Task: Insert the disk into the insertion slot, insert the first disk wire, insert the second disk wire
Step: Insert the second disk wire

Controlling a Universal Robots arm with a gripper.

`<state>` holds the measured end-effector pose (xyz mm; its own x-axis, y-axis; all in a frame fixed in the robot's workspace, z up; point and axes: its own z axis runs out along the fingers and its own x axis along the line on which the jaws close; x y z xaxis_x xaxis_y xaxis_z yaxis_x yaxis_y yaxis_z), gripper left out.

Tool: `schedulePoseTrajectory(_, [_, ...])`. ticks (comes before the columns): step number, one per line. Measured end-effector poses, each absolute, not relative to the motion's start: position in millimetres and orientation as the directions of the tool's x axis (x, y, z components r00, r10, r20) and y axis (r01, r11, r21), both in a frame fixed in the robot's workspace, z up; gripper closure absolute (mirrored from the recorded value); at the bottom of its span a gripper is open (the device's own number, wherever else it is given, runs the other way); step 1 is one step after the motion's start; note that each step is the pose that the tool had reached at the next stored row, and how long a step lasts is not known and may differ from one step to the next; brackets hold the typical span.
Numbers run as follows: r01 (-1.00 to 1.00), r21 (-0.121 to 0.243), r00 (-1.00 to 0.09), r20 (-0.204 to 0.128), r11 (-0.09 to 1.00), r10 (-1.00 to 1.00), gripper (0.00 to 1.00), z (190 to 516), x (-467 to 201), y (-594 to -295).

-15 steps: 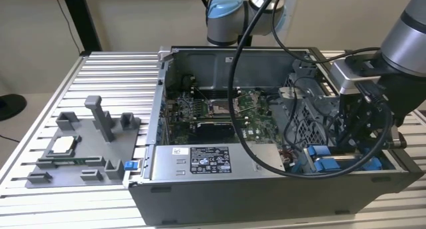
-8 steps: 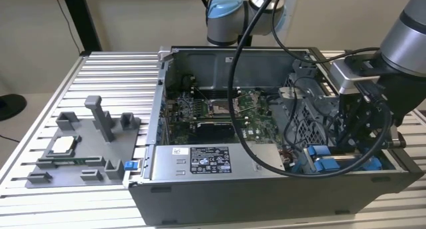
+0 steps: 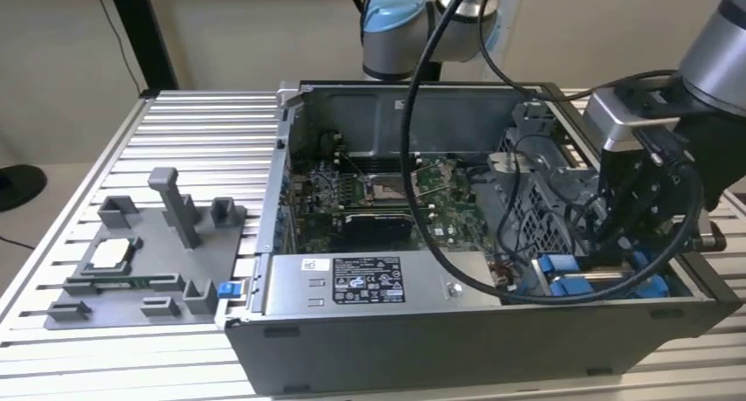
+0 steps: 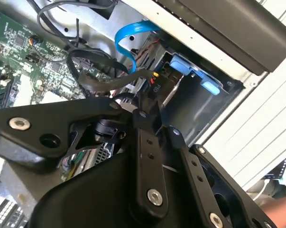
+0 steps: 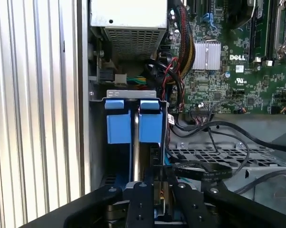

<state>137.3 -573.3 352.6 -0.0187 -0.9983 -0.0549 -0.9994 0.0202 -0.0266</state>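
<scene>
The arm reaches into the open computer case (image 3: 490, 331) from the exterior view's right, with the gripper (image 3: 606, 252) lowered at the near right corner of the case, directly over the slot (image 3: 595, 279).

In the first wrist view the disk (image 5: 134, 126) sits inside the slot (image 5: 97, 142), its blue carrier showing as two blue panels with a silver strip between them. The slot lies just beside the case wall, with the power supply (image 5: 128, 23) beyond it and the motherboard (image 5: 228, 52) to the side.

The gripper (image 5: 150, 187) stands at the near end of the disk. Its jaws are drawn close together, with a small orange and black part seen between them; whether they grip it, and what it is, cannot be told.

In the second wrist view the gripper (image 4: 143, 107) meets a black connector among the wires (image 4: 90, 71), with a blue ribbon cable (image 4: 126, 42) curling just beyond. Blue tabs (image 4: 192, 73) mark the slot mouth.

A grey fixture (image 3: 152, 261) rests on the table (image 3: 198, 113), right beside the case.
</scene>
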Motion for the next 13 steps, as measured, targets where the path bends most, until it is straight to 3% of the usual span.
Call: schedulePoseTrajectory(13, [-0.999,-0.027,-0.019,-0.055,0.02,-0.998,0.0,398,137,-573])
